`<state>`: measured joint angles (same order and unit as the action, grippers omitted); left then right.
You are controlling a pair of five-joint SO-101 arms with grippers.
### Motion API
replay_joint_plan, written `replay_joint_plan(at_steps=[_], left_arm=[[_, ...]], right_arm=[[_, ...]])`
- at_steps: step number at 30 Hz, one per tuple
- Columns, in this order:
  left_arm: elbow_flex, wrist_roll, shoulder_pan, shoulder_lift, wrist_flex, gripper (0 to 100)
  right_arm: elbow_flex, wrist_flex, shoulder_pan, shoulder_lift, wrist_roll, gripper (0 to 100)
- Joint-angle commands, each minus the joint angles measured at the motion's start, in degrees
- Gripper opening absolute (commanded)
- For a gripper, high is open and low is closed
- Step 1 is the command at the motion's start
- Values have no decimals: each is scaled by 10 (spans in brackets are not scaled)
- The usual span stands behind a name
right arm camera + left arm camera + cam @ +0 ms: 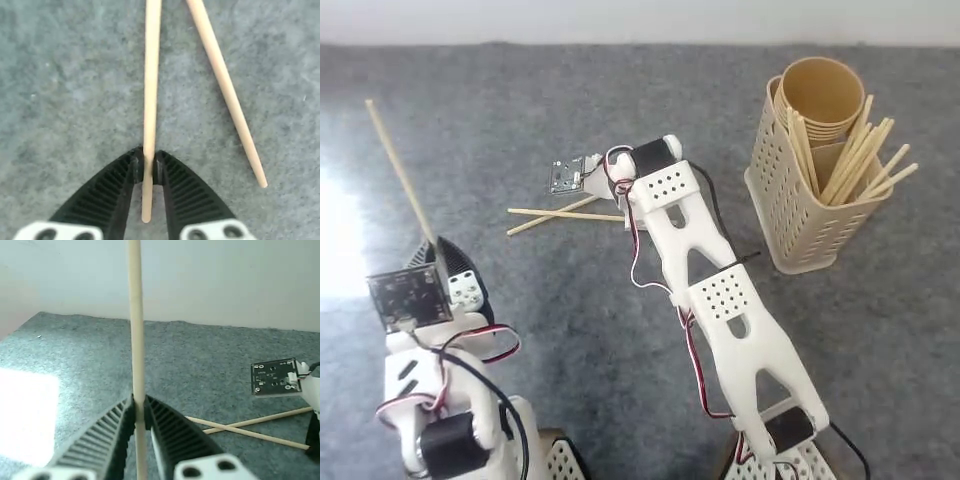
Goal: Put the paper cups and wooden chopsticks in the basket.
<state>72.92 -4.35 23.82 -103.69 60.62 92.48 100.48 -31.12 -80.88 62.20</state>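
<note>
My left gripper is shut on a wooden chopstick, holding it off the grey mat so that it slants up to the far left. Two more chopsticks lie crossed on the mat at the middle. My right gripper is down at their right end, shut on one of them close to its tip. The other chopstick lies loose beside it. At the right stands the beige basket, holding stacked paper cups and several chopsticks.
The grey mat covers the table, with a bright glare patch at its left edge. A white wall stands behind the mat. The right arm's body stretches across the mat's middle towards the crossed chopsticks.
</note>
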Motion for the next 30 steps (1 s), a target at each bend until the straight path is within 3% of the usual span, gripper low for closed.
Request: replay_joint_plan(at_steps=[1,10,22,30], left_arm=[[-3,-5,-4,-7,-14,12],[-6,-47,-5,-8,-27,12],[-66,-8,-141,-7,9,12],[-70,16,-178,-7,-66,12]], right_arm=[[-4,27,9,42,-19,9],[-33,28,0,259,-93,9],[-420,27,-3,711,-142,8],[-483,24,118,883,-175,8]])
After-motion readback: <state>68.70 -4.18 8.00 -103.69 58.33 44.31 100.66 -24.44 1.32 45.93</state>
